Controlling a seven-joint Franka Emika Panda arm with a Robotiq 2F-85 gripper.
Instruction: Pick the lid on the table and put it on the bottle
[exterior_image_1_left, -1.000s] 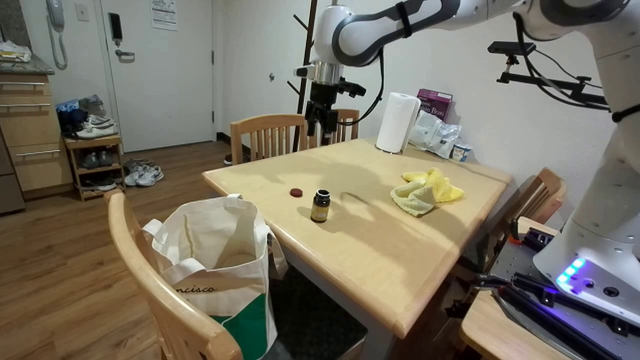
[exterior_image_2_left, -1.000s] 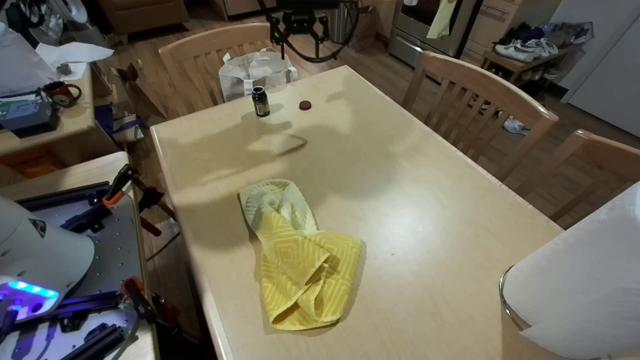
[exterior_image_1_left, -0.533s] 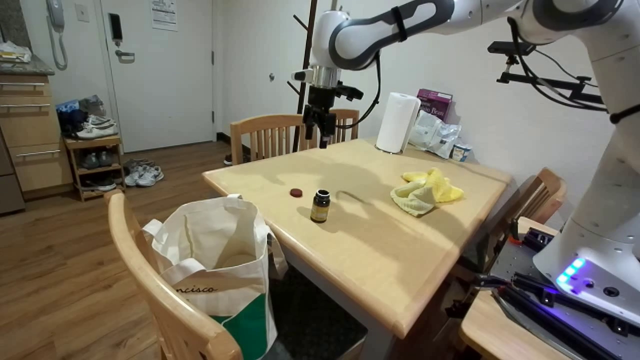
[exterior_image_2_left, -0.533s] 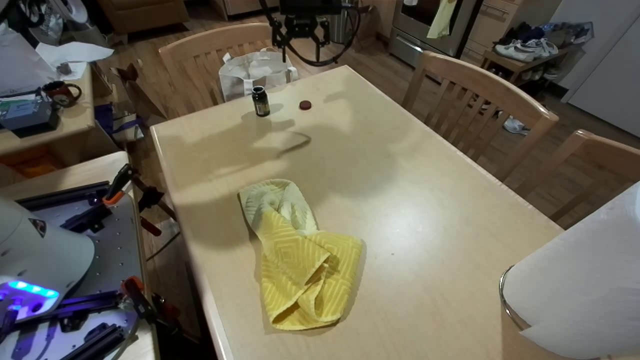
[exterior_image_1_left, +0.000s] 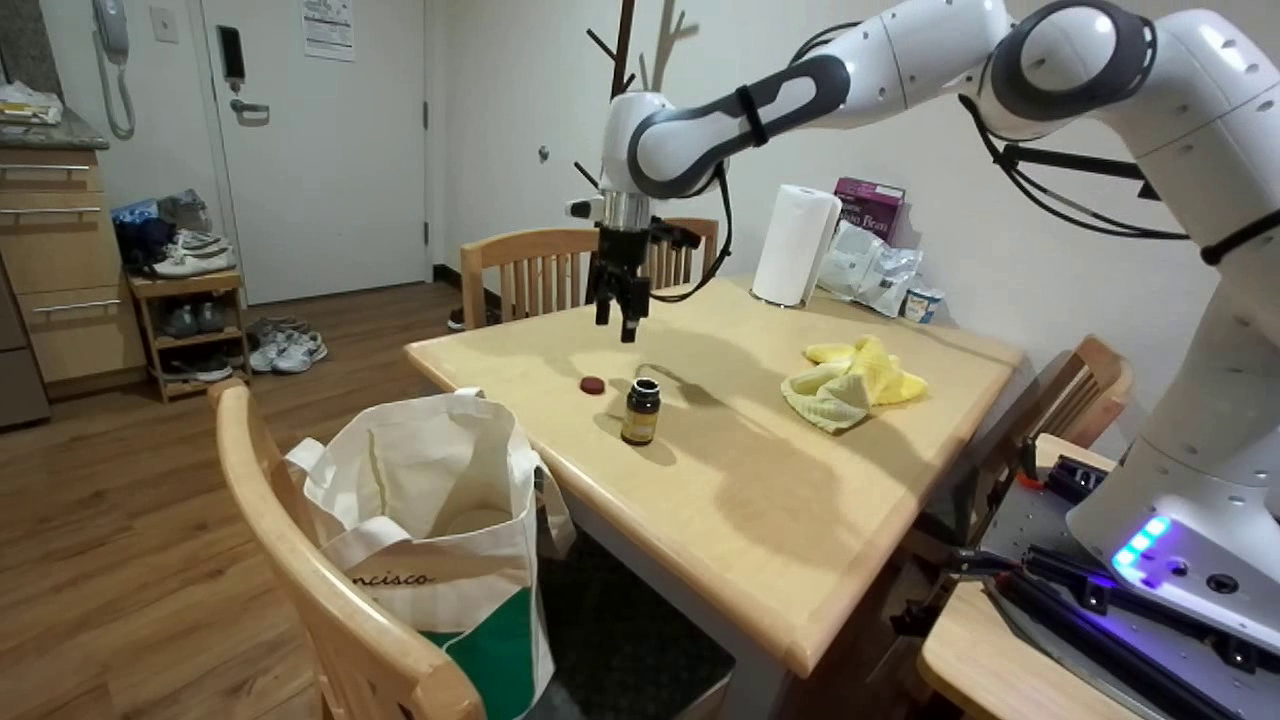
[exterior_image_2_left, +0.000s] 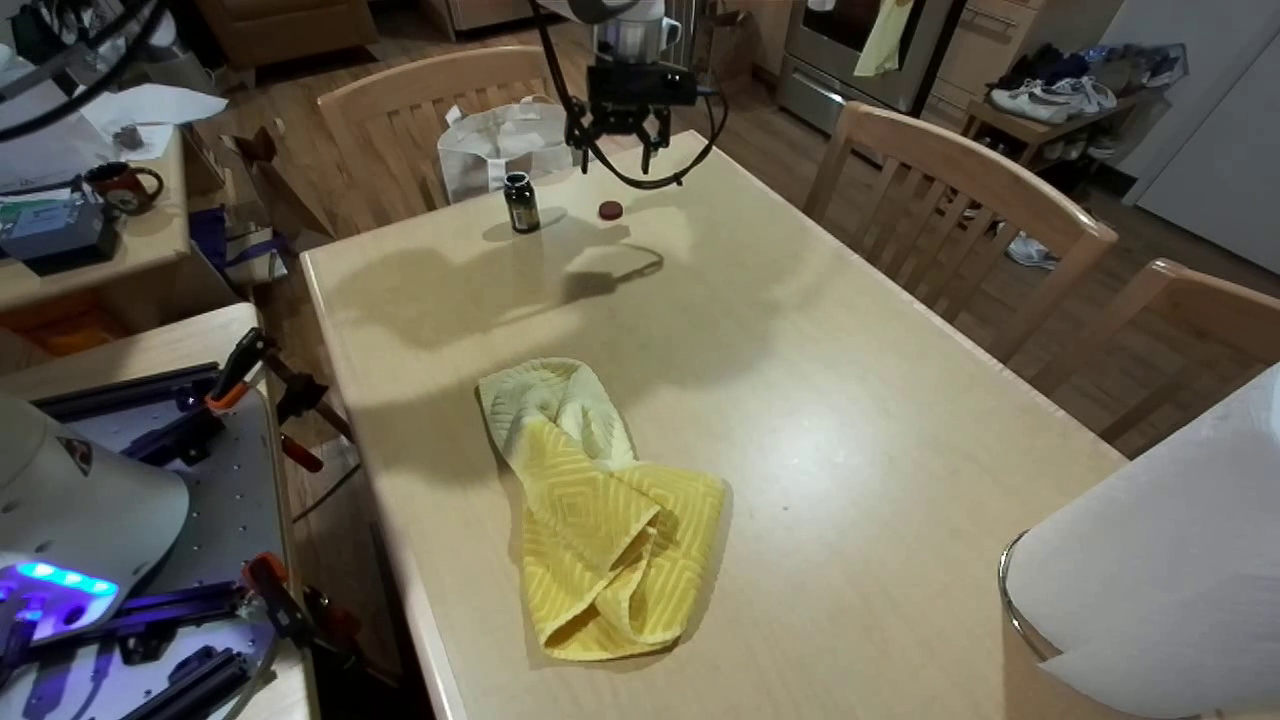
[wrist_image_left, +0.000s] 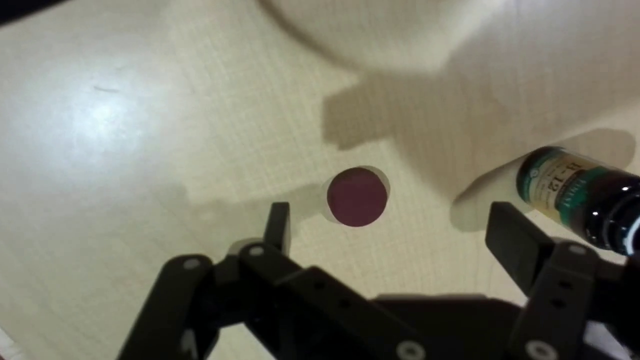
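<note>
A small dark red lid lies flat on the table in both exterior views (exterior_image_1_left: 592, 385) (exterior_image_2_left: 610, 210) and in the wrist view (wrist_image_left: 357, 197). A dark, uncapped bottle with a yellow and green label stands upright near it in both exterior views (exterior_image_1_left: 641, 415) (exterior_image_2_left: 522, 205) and shows at the right of the wrist view (wrist_image_left: 575, 192). My gripper (exterior_image_1_left: 615, 327) is open and empty above the table, over the lid's area. In the wrist view its fingers (wrist_image_left: 392, 220) are spread wide, with the lid just beyond the gap between them. The bottle lies outside the right finger.
The wooden table (exterior_image_1_left: 760, 520) carries a yellow cloth (exterior_image_1_left: 850, 382), a paper towel roll (exterior_image_1_left: 796, 245) and plastic bags (exterior_image_1_left: 868, 268). A white tote bag (exterior_image_1_left: 430, 500) sits on a chair at the table edge, close to the bottle. Chairs (exterior_image_2_left: 950, 210) stand around the table.
My gripper has come down toward the table, nearer the lid, and shifted slightly left in an exterior view. It stays open. The lid and bottle have not moved.
</note>
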